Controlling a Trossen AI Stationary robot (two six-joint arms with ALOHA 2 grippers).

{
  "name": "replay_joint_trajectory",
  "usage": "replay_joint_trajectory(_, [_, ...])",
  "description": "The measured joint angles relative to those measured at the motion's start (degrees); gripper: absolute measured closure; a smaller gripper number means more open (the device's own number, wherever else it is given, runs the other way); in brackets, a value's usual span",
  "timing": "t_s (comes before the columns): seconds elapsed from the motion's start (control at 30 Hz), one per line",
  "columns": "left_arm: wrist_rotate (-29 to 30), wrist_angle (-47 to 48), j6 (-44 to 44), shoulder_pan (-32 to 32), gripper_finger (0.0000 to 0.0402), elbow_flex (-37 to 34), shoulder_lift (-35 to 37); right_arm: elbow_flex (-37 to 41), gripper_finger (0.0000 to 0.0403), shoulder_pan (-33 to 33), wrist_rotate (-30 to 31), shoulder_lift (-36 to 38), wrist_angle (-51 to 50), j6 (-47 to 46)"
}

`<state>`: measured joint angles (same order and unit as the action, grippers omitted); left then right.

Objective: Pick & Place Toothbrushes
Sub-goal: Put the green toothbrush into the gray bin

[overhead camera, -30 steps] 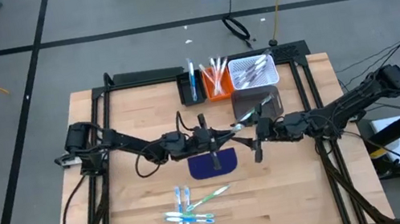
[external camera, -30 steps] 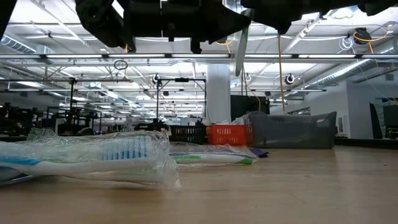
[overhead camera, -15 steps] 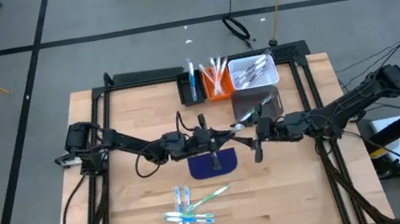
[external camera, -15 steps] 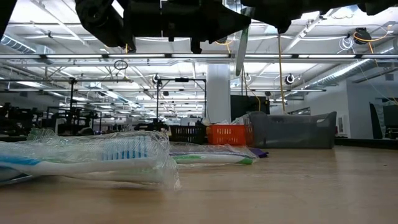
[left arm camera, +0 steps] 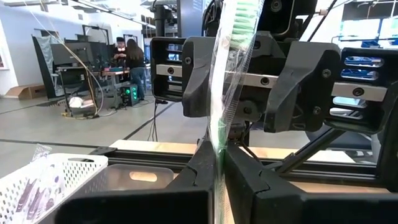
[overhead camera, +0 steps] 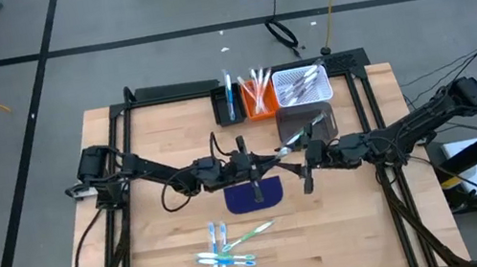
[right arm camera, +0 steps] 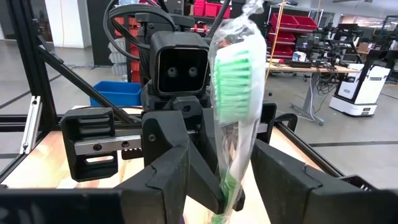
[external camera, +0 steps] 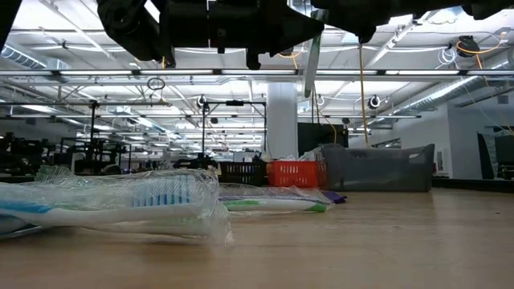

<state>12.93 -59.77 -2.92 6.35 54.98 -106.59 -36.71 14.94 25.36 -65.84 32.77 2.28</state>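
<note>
Above the middle of the table [overhead camera: 171, 251], the two arms met for a handover, and it could fail. The right claw [right arm camera: 217, 186] stood spread around the green toothbrush [right arm camera: 231, 99], not clearly pressing it. If the left claw [left arm camera: 219, 163], pinching the wrapped handle, released too soon, the brush might fall onto the blue mat [overhead camera: 255, 194], far from the bins [overhead camera: 273, 94].

The right hand [right arm camera: 214, 186] has narrowed slightly around the wrapped green toothbrush [right arm camera: 233, 93]; nothing else moved
</note>
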Motion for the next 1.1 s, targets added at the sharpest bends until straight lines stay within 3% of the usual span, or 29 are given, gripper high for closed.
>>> replay_joint_trajectory(0.23, [0.0, 0.0, 0.1, 0.0, 0.0373, 0.0, 0.0, 0.0, 0.0275, 0.0, 0.0, 0.0, 0.0, 0.0])
replay_joint_trajectory(0.43, [-0.1, 0.1, 0.0, 0.0, 0.0386, 0.0, 0.0, 0.0, 0.0385, -0.1, 0.2, 0.0, 0.0, 1.1])
replay_joint_trajectory(0.63, [-0.1, 0.1, 0.1, 0.0, 0.0382, 0.0, 0.0, 0.0, 0.0391, 0.0, 0.4, 0.0, -0.4, 1.9])
replay_joint_trajectory(1.1, [1.6, -0.3, -1.5, 0.0, 0.0310, 0.0, 0.6, 0.0, 0.0391, 0.1, 4.7, 2.3, -5.7, 2.1])
